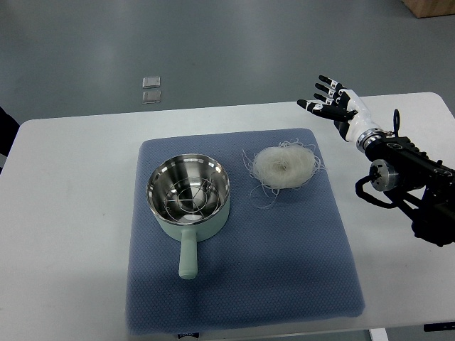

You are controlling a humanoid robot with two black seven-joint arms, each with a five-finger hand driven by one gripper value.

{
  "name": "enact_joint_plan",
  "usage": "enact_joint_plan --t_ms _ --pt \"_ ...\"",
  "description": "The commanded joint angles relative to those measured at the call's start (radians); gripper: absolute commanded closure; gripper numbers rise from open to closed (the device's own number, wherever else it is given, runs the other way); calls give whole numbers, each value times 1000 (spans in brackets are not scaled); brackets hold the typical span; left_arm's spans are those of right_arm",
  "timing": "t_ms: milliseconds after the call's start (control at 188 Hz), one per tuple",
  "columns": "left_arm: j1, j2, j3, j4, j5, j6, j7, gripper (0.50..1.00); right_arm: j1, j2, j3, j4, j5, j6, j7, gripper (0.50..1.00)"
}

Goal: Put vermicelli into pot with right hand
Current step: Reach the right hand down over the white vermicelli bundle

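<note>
My right hand, black fingers on a white palm, hangs above the far right part of the white rectangular table, fingers spread wide and pointing away to the upper left, holding nothing. Its black jointed arm enters from the right edge of the picture and crosses the table's right side.

Nearest to the hand, below and to its left: the round nest of pale white vermicelli, lying flat on the far right part of the blue-grey textured mat. Loose strands trail from the nest toward the mat's middle. Hand and vermicelli are apart, no contact.

Further left on the same mat: the mint-green pot with shiny steel inside, upright, its short green handle pointing toward me. A wire rack or similar metal piece sits in the bowl; detail unclear. Pot and vermicelli sit near each other, not touching.

Beyond the table's far edge, on the grey floor, two small clear square items lie one behind the other
</note>
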Motion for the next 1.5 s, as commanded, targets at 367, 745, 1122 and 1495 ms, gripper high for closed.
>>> enact_joint_plan --t_ms 367,745,1122,1495 --pt "0 0 1 0 0 0 0 500 113 -50 -156 6 -96 59 5 581" --pt "0 0 1 0 0 0 0 500 427 -175 -596 70 -432 252 35 581" --pt "0 0 1 0 0 0 0 500 630 -162 -909 127 -705 301 40 579" --pt "-2 0 1 0 0 0 0 500 620 -75 -1025 107 -763 290 -6 581"
